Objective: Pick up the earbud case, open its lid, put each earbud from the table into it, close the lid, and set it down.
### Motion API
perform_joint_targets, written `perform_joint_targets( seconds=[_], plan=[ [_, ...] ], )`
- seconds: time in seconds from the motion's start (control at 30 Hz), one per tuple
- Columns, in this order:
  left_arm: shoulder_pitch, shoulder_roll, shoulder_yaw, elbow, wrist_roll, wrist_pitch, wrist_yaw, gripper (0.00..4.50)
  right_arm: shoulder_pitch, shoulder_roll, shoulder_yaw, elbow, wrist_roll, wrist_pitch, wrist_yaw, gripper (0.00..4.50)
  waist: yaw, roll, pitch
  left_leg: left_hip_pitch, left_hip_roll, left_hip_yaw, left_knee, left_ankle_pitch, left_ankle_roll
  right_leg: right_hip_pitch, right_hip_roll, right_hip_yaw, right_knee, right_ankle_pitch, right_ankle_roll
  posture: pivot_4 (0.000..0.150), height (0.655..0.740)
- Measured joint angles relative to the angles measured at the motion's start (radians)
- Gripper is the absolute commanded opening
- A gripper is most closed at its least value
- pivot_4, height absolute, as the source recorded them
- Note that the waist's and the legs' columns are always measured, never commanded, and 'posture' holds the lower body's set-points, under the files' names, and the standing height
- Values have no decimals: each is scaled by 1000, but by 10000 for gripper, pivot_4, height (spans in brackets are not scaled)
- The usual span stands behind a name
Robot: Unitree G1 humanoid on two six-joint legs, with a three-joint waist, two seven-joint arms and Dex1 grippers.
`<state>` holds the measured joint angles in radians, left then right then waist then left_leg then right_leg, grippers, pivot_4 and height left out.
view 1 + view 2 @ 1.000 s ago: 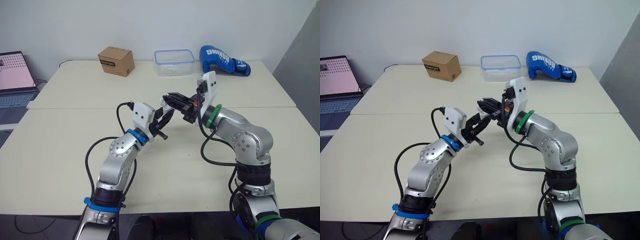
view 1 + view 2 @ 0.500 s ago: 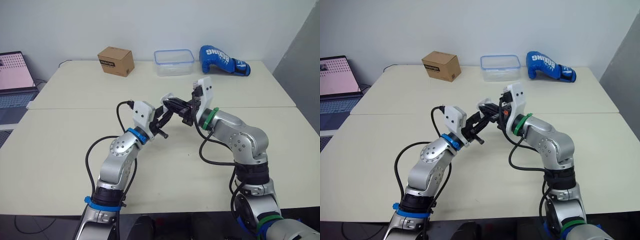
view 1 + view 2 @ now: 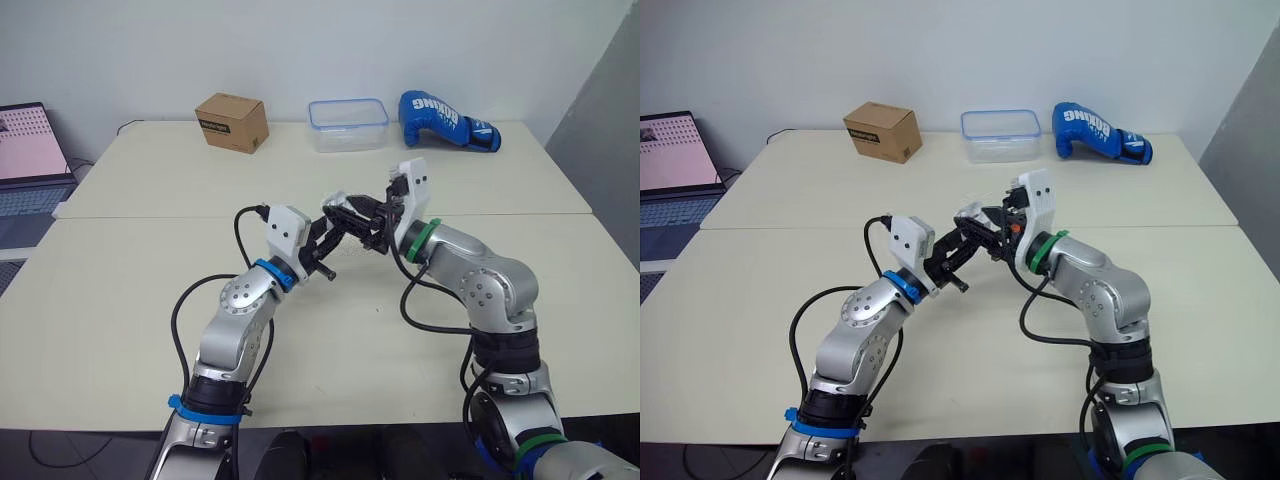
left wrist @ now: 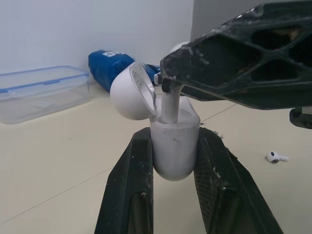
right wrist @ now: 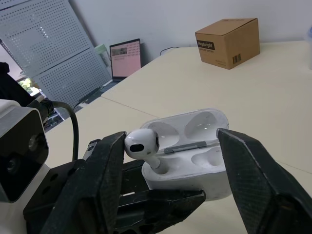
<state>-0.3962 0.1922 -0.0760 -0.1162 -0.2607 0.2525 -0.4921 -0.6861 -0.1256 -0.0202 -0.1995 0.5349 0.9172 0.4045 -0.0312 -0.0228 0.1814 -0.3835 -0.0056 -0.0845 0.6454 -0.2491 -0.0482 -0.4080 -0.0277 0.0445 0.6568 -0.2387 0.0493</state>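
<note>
The earbud case (image 4: 174,156) is held off the worktop (image 3: 120,290), just above the middle of the left eye view, clenched upright between the two fingers of the left tool (image 4: 174,139). Its lid (image 4: 132,90) is tipped open. An earbud (image 5: 141,145) stands with its stem down in one slot and its head still above the rim. The right tool (image 5: 171,137) reaches in from the right with its fingers spread wide on either side of the case, one fingertip just beside the earbud's head. A second earbud (image 4: 277,157) lies on the worktop apart from the case. Along the upper edge of the frame sit a cardboard box (image 3: 232,122), a clear container (image 3: 348,124) and a blue boxing glove (image 3: 447,120).
</note>
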Motion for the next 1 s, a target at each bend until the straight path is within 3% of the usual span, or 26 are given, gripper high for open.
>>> perform_joint_targets(
  seconds=[0.57, 0.77, 1.0],
  plan=[
    [2, 1, 0, -14, -3, 0, -1, 7364, 0, -8, 0, 26, 0, 2, -2, 30875, 0, 0, 0, 0, 0, 0, 0, 0, 0, 0, 0, 0, -1, 0, 0, 1500, 7400],
    [26, 7, 2, -36, -5, 0, -2, 7364, -33, 23, -109, 20, 153, 16, 28, 30875, 0, 0, 0, 0, 0, 0, -1, 0, 0, 0, 0, 0, -1, 0, 0, 1500, 7400],
    [51, 48, 6, -40, -10, 2, -21, 7364, -109, -159, -178, 15, 238, 66, 58, 30875, 1, 1, 1, -3, 0, 0, -1, 0, 0, 0, 0, -1, -8, 0, 0, 1500, 7400]
  ],
)
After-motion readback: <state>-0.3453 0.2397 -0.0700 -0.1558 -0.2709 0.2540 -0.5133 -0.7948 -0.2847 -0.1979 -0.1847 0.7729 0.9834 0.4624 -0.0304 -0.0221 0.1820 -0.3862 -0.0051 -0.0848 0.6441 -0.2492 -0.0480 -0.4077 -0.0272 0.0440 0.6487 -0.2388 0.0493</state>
